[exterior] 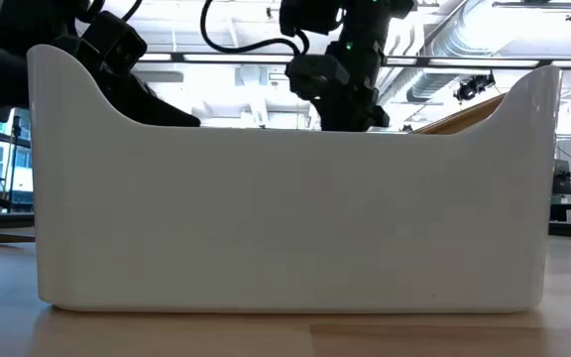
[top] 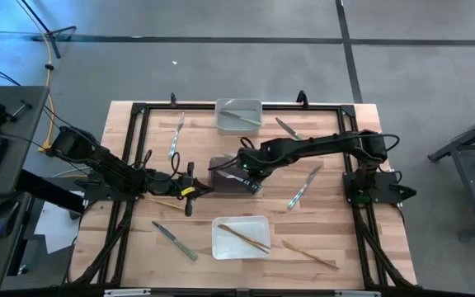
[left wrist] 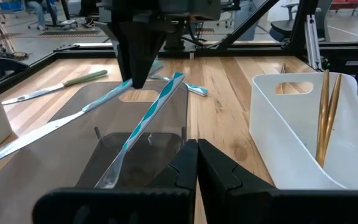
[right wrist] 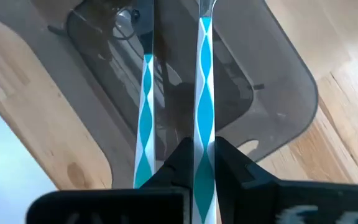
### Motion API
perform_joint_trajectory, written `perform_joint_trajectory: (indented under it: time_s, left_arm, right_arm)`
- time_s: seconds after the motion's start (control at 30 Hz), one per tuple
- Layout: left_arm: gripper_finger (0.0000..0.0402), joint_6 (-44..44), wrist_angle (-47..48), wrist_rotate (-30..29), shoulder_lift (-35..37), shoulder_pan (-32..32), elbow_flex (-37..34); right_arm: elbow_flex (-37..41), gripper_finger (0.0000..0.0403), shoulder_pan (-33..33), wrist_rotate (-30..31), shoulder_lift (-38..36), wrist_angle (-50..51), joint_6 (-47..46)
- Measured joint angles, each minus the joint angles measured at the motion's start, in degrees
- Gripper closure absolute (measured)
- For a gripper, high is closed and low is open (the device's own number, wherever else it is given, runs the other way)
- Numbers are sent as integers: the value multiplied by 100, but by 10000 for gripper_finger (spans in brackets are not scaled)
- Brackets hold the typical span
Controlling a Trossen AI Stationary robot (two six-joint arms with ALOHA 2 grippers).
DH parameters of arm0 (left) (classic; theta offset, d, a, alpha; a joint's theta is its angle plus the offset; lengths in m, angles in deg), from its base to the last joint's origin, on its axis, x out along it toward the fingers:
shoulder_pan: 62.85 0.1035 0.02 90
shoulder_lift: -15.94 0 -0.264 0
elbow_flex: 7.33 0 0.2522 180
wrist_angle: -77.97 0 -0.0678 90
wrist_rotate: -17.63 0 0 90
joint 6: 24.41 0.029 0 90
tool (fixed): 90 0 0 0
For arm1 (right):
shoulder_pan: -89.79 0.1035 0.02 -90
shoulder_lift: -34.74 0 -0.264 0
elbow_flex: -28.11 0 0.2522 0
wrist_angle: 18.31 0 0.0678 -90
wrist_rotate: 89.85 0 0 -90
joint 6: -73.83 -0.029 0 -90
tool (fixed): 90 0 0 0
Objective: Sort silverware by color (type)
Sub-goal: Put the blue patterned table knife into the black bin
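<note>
white bin [exterior: 285, 198] hides table in low view, striped utensil [right wrist: 204, 93] cropped

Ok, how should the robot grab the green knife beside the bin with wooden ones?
Grab the knife by its green handle, coming straight down from above. It lies flat and slanted on the table, so the fingers should turn to straddle its thin width.

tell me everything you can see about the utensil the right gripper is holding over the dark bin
The utensil is slim, with a teal and white twisted-stripe handle that looks like plastic and a clear or silvery working end. The right gripper is shut on its handle, fingers pinching both sides. It slopes down into the smoky translucent bin at the table's middle, its lower tip inside near the bin floor; whether it touches, I cannot tell. A second striped streak beside it in the right wrist view may be a reflection or another piece.
</note>
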Motion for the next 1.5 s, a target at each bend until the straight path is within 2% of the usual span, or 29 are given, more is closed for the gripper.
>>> perform_joint_trajectory:
  time_s: [0.47,0.67,1.5]
  left_arm:
    - [401,-2,46,2,0,0,-2]
    - [401,-4,46,2,0,1,-2]
    - [401,-47,131,3,2,1,-2]
  right_arm:
    - [-567,392,295,133,-42,480,114]
    - [-373,391,311,-285,-42,663,-120]
    - [-295,382,228,-612,273,62,369]
